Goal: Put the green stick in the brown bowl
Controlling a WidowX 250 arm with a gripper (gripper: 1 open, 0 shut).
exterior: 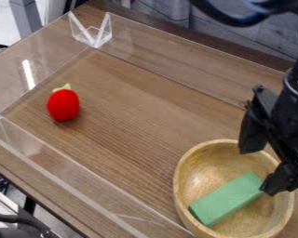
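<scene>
at the table's lower right corner, the green stick (pixel 227 199) lies flat inside the brown bowl (pixel 196 170), the black gripper (pixel 274 156) hanging above its far end with jaws spread, gripping nothing, a red strawberry toy (pixel 64 103) well apart.

Gripper (pixel 278 149): upper arm cut off at the 3 o'clock edge; fingertip detail blurred. Brown bowl (pixel 199 165): rim clipped at 5 o'clock by the frame's bottom edge. Background at 12 o'clock: indistinct dark shapes.
</scene>
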